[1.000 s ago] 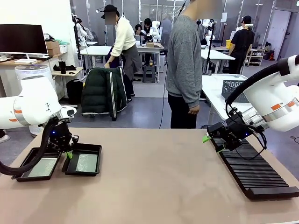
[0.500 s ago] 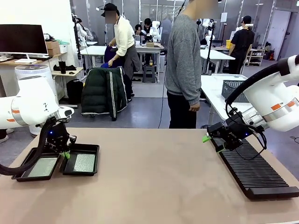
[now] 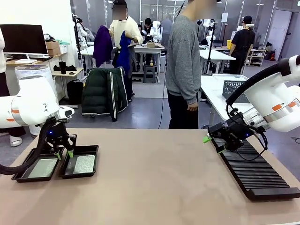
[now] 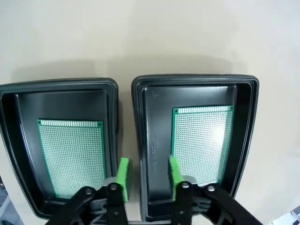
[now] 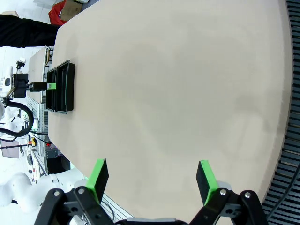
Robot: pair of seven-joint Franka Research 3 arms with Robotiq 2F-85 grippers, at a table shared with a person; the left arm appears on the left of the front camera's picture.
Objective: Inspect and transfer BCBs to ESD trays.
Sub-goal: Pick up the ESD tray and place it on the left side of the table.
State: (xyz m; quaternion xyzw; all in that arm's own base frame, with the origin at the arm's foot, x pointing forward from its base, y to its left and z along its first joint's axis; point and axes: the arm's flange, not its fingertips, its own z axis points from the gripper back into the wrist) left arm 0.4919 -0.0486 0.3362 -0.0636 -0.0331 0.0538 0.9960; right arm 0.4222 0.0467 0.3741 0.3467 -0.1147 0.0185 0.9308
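Note:
Two black ESD trays sit side by side at the table's left, the left tray and the right tray. Each holds one green BCB lying flat: one in the left tray, one in the right. My left gripper hangs low over the seam between them, open, its green pads straddling the right tray's left wall without pressing it. My right gripper hovers open and empty over the table's right side.
A long black ribbed rack lies along the right edge under my right arm. A person in a grey sweater stands at the far side, hands down. A grey mesh basket sits on another table behind.
My left gripper's jaws have spread apart from shut. The right tray has slid a little left, closer to the other tray. The right arm has not moved.

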